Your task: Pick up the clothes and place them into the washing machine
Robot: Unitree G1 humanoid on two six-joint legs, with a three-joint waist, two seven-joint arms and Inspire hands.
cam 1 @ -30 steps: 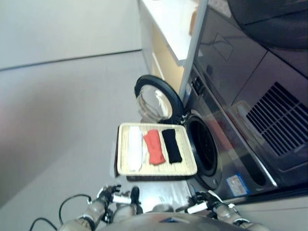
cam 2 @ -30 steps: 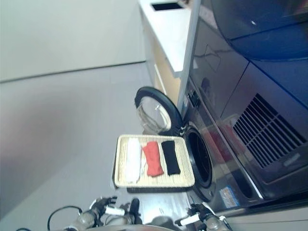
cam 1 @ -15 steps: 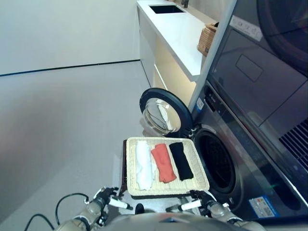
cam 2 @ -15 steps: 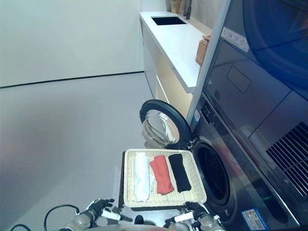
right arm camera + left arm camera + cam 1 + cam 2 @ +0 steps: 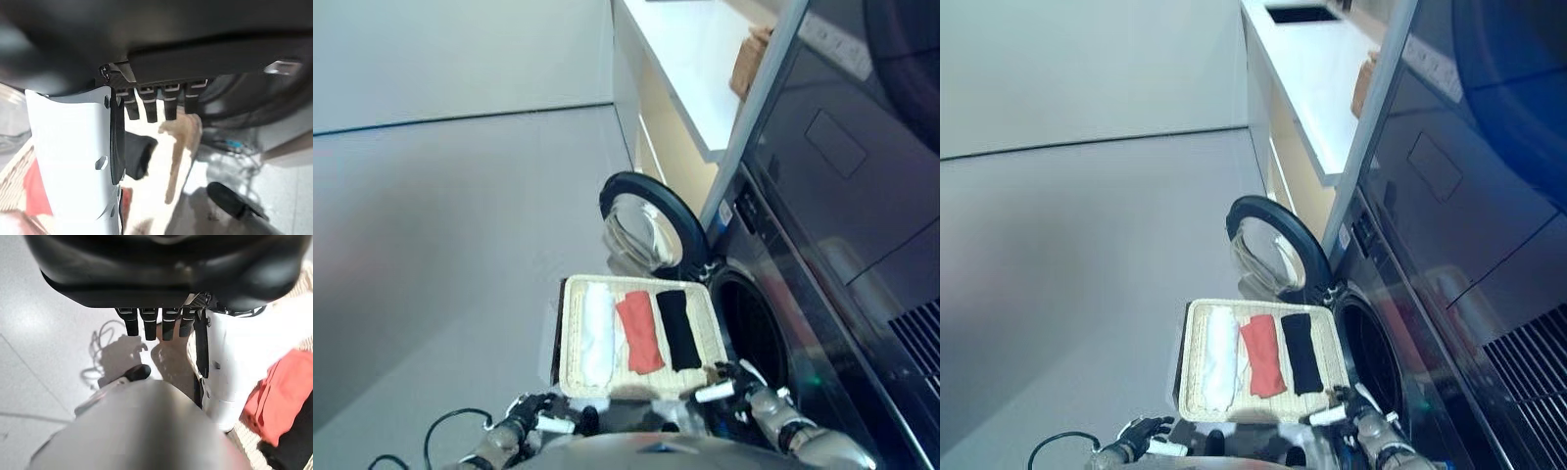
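Observation:
A pale woven tray [image 5: 570, 333] holds three folded clothes side by side: a white one [image 5: 597, 333], a red one [image 5: 639, 331] and a black one [image 5: 677, 328]. It stands in front of the washing machine's dark drum opening [image 5: 756, 333], whose round door [image 5: 651, 220] hangs open behind the tray. My left hand [image 5: 533, 418] is low at the tray's near left corner, open and holding nothing. My right hand [image 5: 734, 387] is at the near right corner, open, fingers [image 5: 156, 104] straight. The red cloth [image 5: 279, 396] shows beyond the left thumb.
A white counter [image 5: 690, 59] with a woven basket [image 5: 749, 61] runs along the wall past the machine. A dark appliance front [image 5: 862, 166] sits above the washer. Grey floor [image 5: 440, 245] stretches to the left.
The camera has shifted. My right hand has moved to the tray's near right corner. The left hand stays low, and the clothes lie as before.

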